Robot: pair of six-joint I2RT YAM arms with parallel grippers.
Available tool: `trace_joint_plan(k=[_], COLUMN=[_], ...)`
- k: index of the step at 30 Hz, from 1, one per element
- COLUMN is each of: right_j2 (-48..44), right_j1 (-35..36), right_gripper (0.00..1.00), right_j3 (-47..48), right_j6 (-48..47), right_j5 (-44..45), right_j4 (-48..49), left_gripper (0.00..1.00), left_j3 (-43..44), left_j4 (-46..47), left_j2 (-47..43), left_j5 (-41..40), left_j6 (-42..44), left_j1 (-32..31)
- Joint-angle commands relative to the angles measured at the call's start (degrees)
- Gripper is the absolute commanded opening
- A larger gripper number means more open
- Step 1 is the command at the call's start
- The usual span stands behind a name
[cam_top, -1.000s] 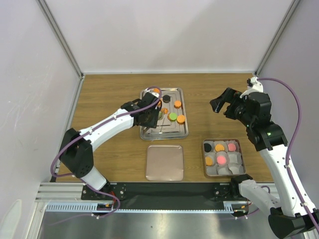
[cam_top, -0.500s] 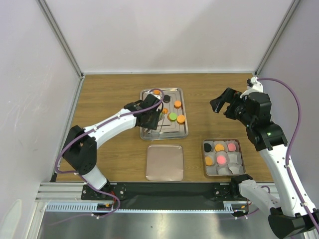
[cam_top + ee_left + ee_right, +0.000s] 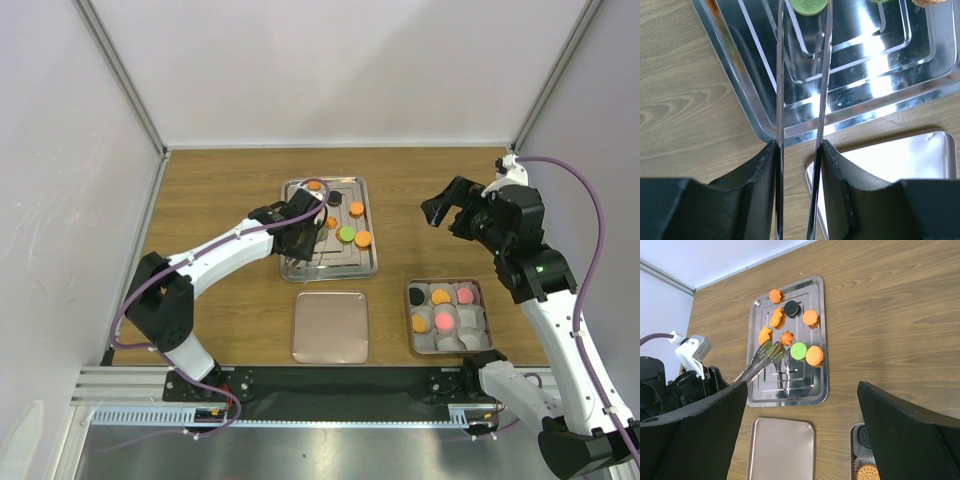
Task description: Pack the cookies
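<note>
The left gripper (image 3: 799,165) is squeezed shut on a pair of thin metal tongs (image 3: 780,100). The two tong blades sit on both sides of a green cookie (image 3: 810,4) at the top middle of the left wrist view. I cannot tell if they pinch it. The other cookies (image 3: 791,308) lie on the shiny tray (image 3: 330,268) in the middle of the top view. Some are in the box (image 3: 487,318) at the lower right. The right gripper (image 3: 447,205) hangs up high on the right with its fingers wide apart, holding nothing. The green cookie looks small, light and stiff. It may crumble, or slip on the smooth metal. I think it is best held by its round edge, with a soft squeeze.
</note>
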Motion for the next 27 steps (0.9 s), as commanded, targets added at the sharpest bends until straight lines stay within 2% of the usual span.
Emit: trace_joint_plan(k=[1,16,19,27], right_j2=[-0.55,-0.46,-0.46,-0.29], right_j1=[0.04,0.04,0.22,0.30], right_gripper=[1.00,1.00,1.00,1.00], right_j3=[0.35,0.70,1.23,4.04], right_j6=[-0.09,0.71,0.88,1.41], right_j5=[0.26,0.17,0.26,1.31], right_j4=[2.25,2.60,2.25,0.41], left_gripper=[0.38,0.38,0.38,0.38], left_j3=[1.66,5.70,7.19,13.17], left_j4=[-0.81,-4.85,-4.94,-3.28], left_j2=[-3.66,-9.55,-10.00,-6.40], left_j5=[-0.71,-2.91,-2.82,-1.34], left_j6=[1.68,1.60,1.16,-0.51], left_j1=[0.07,-4.94,-7.83,-20.67])
